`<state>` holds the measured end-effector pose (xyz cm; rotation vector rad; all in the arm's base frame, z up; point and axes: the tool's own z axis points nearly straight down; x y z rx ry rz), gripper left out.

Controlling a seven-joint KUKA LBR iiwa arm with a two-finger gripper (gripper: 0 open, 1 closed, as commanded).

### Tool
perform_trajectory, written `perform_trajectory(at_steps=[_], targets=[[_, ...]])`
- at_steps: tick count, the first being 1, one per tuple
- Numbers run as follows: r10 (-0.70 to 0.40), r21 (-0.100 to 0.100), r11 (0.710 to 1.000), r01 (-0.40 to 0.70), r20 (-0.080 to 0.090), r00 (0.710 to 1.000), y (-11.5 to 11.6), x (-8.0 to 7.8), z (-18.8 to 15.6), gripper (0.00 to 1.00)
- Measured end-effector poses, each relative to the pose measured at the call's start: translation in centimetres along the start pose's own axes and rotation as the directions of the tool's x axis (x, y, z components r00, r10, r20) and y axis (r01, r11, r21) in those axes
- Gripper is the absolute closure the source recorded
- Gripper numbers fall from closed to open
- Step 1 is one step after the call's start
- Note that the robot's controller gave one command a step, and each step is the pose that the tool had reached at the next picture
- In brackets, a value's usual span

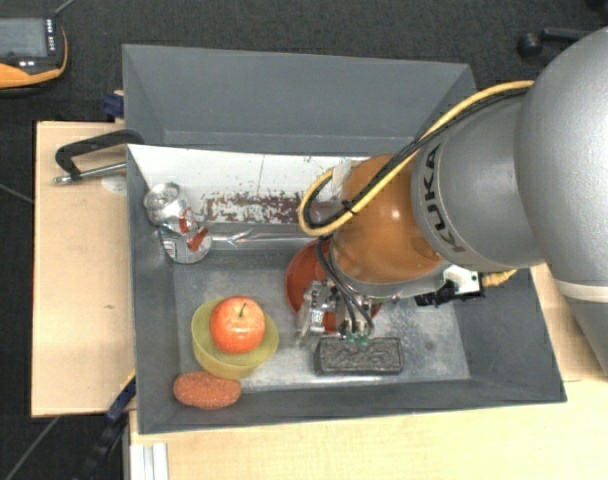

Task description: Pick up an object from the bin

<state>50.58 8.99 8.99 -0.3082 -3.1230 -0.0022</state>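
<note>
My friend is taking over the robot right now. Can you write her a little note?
Gripper: down low mid-bin, next to a dark grey flat block and a red round thing; its grip can't be told.
Elsewhere: red apple sitting in a yellow bowl, orange-brown lump lower left, shiny crumpled can upper left.
Done: nothing lifted out.
Left: grab one thing and raise it.

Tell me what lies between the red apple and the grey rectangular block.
In the camera view, the yellow bowl's right side and then bare bin floor separate the apple from the grey block.
</note>
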Motion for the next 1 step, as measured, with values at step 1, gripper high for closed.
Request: perform_trajectory(at_steps=[1], targets=[[0.034,-0.008,0.999,-0.034,0.015,0.999,2.31,-4.40,-13.78,1.00]])
